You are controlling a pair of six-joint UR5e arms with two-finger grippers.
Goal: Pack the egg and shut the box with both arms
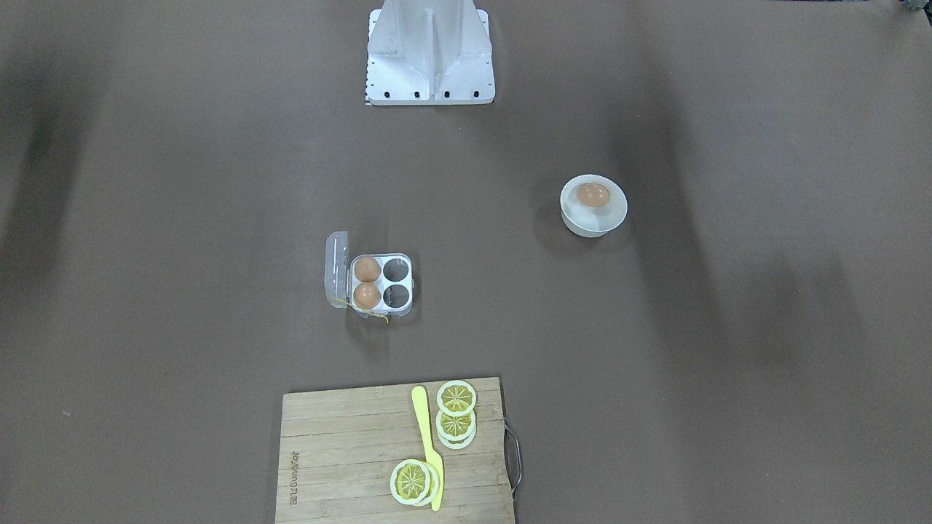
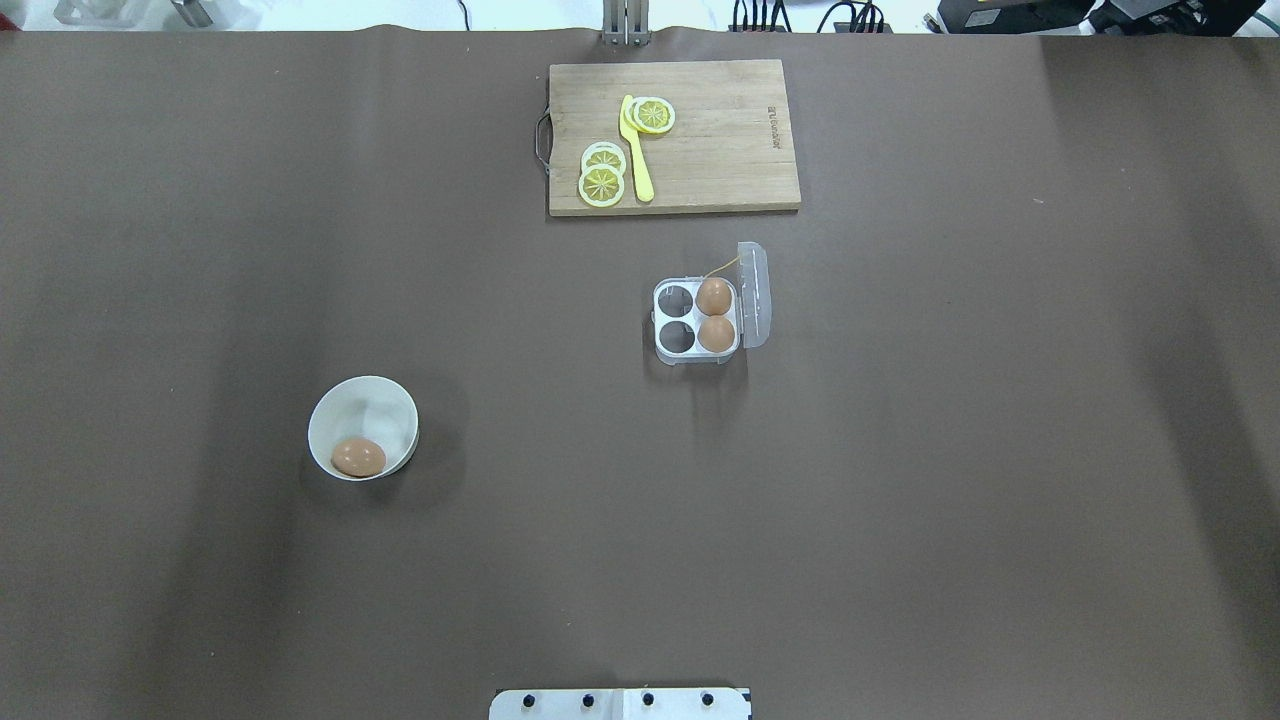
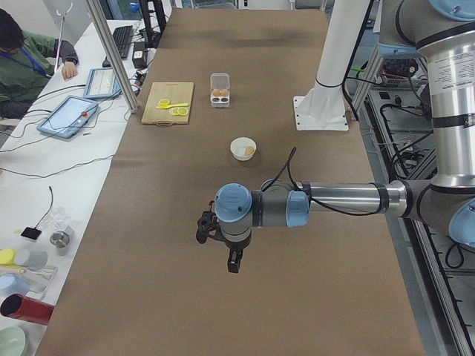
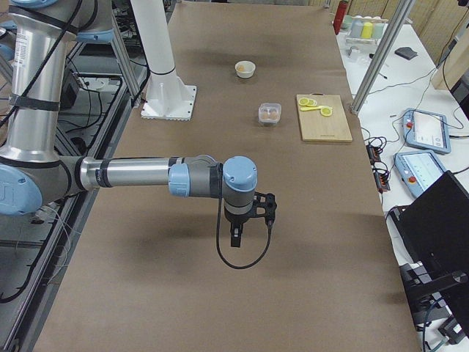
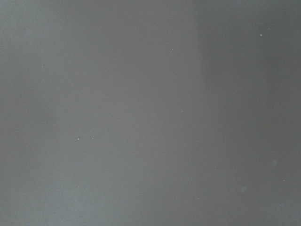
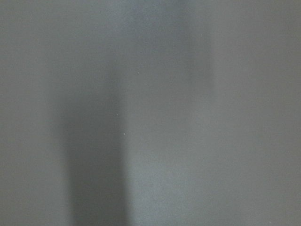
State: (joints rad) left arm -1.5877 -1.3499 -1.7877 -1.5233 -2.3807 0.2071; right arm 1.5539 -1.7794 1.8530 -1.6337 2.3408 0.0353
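Progress looks nil. Nearest the robot, the egg point(image 2: 358, 457) lies unpacked in the white bowl point(image 2: 375, 410). Farther out, the box point(image 2: 700, 358) sits lid open, with two packed eggs point(image 2: 714, 297) and two cells empty. Left gripper point(image 3: 234, 261) and right gripper point(image 4: 236, 236) hang above the worktop point(image 2: 900, 500), well apart from both. I cannot tell how open they are.

Overhead, front cams steep down from opposite sides, both catch box point(image 2: 697, 322); side cams along desk point(image 3: 148, 245) from ends; wrist cams close on desk surface.
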